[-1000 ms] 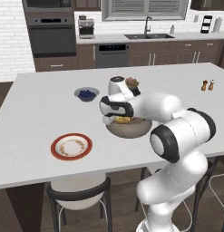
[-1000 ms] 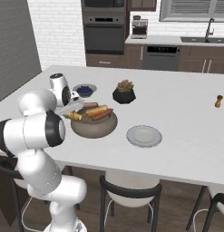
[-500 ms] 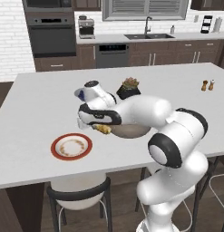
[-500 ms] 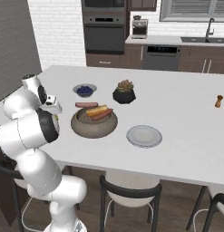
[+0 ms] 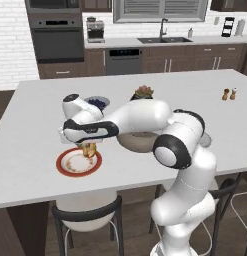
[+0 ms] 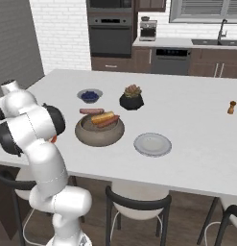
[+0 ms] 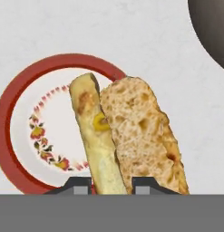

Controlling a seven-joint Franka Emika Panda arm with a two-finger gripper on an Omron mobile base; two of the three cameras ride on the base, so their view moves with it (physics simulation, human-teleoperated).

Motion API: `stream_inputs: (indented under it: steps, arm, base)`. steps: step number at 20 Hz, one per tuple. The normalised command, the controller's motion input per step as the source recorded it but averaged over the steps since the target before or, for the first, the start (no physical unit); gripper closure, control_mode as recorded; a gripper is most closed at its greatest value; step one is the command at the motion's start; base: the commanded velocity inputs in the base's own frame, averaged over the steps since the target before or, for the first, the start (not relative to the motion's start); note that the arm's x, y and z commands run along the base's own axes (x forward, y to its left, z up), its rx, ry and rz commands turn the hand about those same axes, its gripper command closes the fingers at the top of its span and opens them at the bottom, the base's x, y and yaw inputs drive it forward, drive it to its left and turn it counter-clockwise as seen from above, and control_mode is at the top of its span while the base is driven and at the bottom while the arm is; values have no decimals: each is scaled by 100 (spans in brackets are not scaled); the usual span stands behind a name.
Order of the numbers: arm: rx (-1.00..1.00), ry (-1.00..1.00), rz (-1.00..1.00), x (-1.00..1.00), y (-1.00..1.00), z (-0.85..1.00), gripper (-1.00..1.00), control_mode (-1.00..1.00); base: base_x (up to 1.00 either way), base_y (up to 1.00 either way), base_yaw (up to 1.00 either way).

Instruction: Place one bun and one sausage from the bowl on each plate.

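bun (image 7: 131,136) pinched between nearly closed fingers (image 7: 79,185) of gripper (image 5: 88,149), hanging above red-rimmed plate (image 5: 65,167), near its right edge.
risk: bun sits off centre over rim, could drop half on counter or roll off when released; long bun may tip.
bowl (image 6: 96,137) well apart on right, one sausage and a bun inside; grey plate (image 6: 152,144) bare, beside bowl.
white counter (image 6: 187,105) also holds berry dish (image 6: 89,95), potted plant (image 6: 132,97), shakers (image 6: 231,106).
kitchen behind: oven (image 5: 57,42), sink (image 5: 163,39), brick wall.
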Motion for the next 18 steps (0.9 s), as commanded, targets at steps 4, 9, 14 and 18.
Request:
stream_inputs:
  steps: [4,9,14,18]
  arm:
    - [18,0,-20,20,99,-57,100,-100]
    - [1,-2,-1,19,56,-67,100,-100]
    - [0,0,2,18,-39,-4,100,-100]
    - [1,0,4,4,-16,-6,100,-100]
  base:
    - [0,0,0]
    - [0,0,0]
    - [0,0,0]
    - [0,0,0]
